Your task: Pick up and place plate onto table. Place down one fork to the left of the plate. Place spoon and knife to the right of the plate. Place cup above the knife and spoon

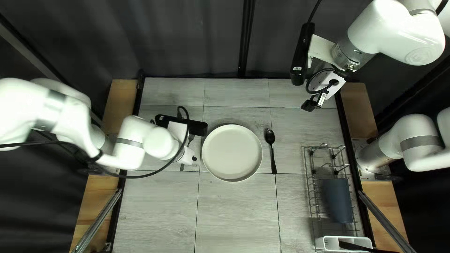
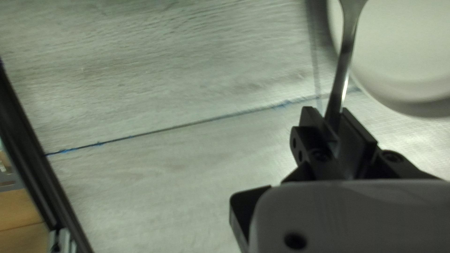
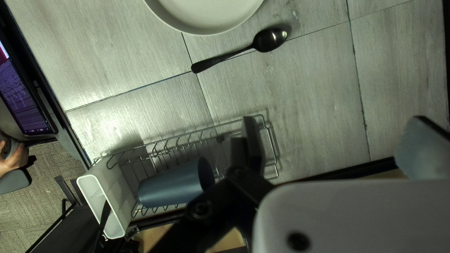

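Nearest, at about five o'clock from the plate (image 1: 232,154), a white cutlery holder (image 1: 330,243) sits at the near end of a wire rack (image 1: 316,168). A dark strip lies across the holder. It is probably the knife, though it is too small to be sure. Just beyond it the blue cup (image 1: 337,199) lies on its side in the rack, so both pieces have yet to be fetched.

Further in, the plate lies flat at the middle of the table (image 1: 158,211) and serves as the anchor for everything else. At its nine o'clock the left tool (image 2: 332,121) is clamped on the slim metal handle of the fork (image 2: 342,73), one finger on each side. The fork is gripped low on the handle with its tines pointing to twelve o'clock, so it lines up alongside the plate's rim instead of crossing it. It hangs well above the table, just beside the plate. It does not yet touch the surface, and the grip suggests the fork step is not finished.

At the plate's three o'clock the spoon (image 1: 271,151) lies on the table with its bowl toward twelve, a narrow gap away from the rim. Bare table on its outer side leaves room for the knife, and the space at one o'clock suits the cup.

Farthest off, at about one o'clock, the right tool (image 1: 315,102) hangs high with its jaws spread wide and nothing between them. It appears parked clear of the left arm's work, overlooking the rack.
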`<state>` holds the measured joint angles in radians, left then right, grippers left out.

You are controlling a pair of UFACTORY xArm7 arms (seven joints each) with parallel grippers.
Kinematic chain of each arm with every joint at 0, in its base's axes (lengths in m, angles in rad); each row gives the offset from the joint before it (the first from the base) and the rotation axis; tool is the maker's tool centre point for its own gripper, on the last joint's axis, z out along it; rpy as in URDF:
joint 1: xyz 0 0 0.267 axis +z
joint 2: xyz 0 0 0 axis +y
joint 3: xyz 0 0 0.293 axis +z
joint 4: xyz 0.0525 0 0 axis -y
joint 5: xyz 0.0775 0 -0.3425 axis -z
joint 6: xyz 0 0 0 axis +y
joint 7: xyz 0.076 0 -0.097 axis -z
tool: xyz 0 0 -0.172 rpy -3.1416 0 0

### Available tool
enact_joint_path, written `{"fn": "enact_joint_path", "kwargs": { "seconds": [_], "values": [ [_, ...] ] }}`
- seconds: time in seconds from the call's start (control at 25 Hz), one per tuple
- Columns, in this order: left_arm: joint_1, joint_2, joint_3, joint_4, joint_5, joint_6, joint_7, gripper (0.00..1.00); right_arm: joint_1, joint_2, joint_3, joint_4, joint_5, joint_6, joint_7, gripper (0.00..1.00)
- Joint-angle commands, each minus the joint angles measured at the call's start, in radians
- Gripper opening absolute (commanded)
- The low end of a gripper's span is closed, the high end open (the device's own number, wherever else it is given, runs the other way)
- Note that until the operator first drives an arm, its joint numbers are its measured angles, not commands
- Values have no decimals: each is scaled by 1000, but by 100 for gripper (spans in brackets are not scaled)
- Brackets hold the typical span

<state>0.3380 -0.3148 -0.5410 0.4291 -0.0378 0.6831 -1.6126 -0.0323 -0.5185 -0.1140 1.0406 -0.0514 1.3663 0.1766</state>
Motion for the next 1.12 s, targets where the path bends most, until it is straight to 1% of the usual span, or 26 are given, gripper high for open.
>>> {"fn": "enact_joint_path", "kwargs": {
  "seconds": [0.04, 0.28, 0.44, 0.48, 0.68, 0.72, 0.76, 0.8, 0.84, 0.88, 0.92, 1.0, 1.08, 1.12],
  "values": [
    [25, 69, -29, -14, 21, -34, -94, 0, 0, 0, 0, 0, 0, 0, 0, 100],
    [43, 122, -36, -30, 38, -95, -133, 0, 0, 0, 0, 0, 0, 0, 0, 100],
    [85, 226, -19, -23, 99, -189, -126, 0, 0, 0, 0, 0, 0, 0, 0, 100],
    [89, 236, -16, -22, 103, -198, -123, 0, 0, 0, 0, 0, 0, 0, 0, 100],
    [94, 256, -9, -11, 98, -199, -119, 0, 0, 0, 0, 0, 0, 0, 0, 100],
    [96, 266, -8, -7, 104, -200, -121, 1, 0, 0, 0, 0, 0, 0, 0, 100],
    [98, 276, -8, -2, 111, -201, -126, 4, 0, 0, 0, 0, 0, 0, 0, 100],
    [98, 279, -8, -1, 111, -201, -125, 5, 0, 0, 0, 0, 0, 0, 0, 100],
    [97, 277, -7, -1, 104, -198, -120, 20, 0, 0, 0, 0, 0, 0, 0, 100],
    [97, 276, -8, -1, 100, -196, -118, 43, 0, 0, 0, 0, 0, 0, 0, 100],
    [95, 275, -8, 0, 95, -192, -113, 98, 0, 0, 0, 0, 0, 0, 0, 100],
    [92, 266, -9, 0, 83, -186, -103, 100, 0, 0, 0, 0, 0, 0, 0, 100],
    [78, 220, -7, -7, 44, -157, -77, 100, 0, 0, 0, 0, 0, 0, 0, 100],
    [59, 162, 3, -12, 7, -115, -46, 100, 0, 0, 0, 0, 0, 0, 0, 100]
  ]
}}
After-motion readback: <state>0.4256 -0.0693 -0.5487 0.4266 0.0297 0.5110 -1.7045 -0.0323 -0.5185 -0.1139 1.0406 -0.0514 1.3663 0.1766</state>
